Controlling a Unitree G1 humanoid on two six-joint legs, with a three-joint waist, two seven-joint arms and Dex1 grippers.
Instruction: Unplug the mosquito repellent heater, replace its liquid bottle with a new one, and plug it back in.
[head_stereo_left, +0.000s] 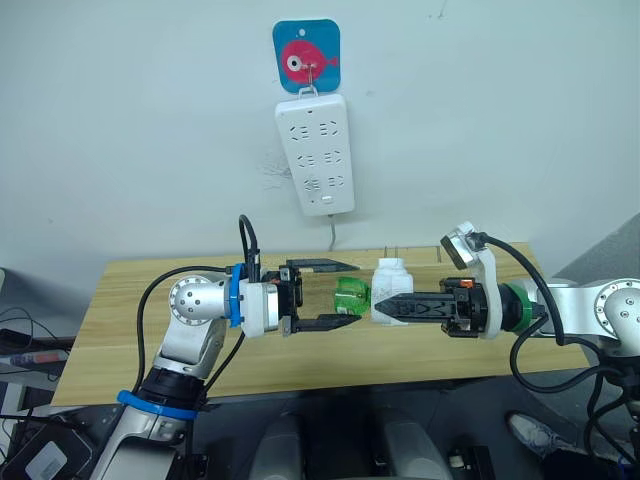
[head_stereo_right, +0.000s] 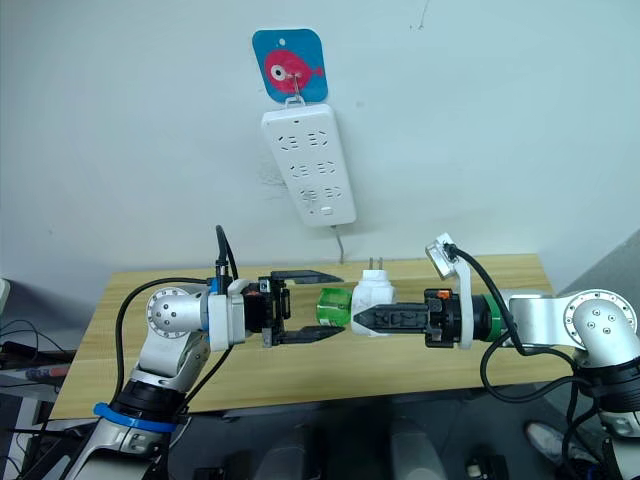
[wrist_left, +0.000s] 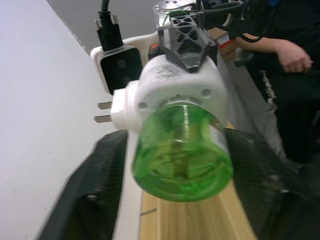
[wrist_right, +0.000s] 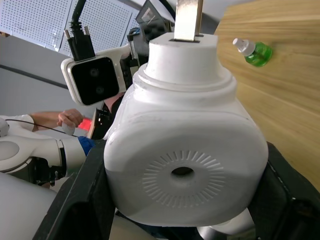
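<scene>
My right gripper (head_stereo_left: 388, 306) is shut on the white mosquito repellent heater (head_stereo_left: 390, 282), held above the table with its two plug prongs free. The round vent hole faces the right wrist camera on the heater (wrist_right: 185, 150). A green liquid bottle (head_stereo_left: 351, 297) is still fitted in the heater and points toward my left arm. My left gripper (head_stereo_left: 358, 293) is open, one finger on each side of the bottle (wrist_left: 182, 155), with small gaps showing. A second green bottle with a white cap (wrist_right: 255, 51) stands on the table.
A long white power strip (head_stereo_left: 315, 150) hangs on the wall from a blue fish hook (head_stereo_left: 307, 55), its cable dropping behind the wooden table (head_stereo_left: 120, 300). A person's hand (wrist_left: 292, 55) is off beyond the table.
</scene>
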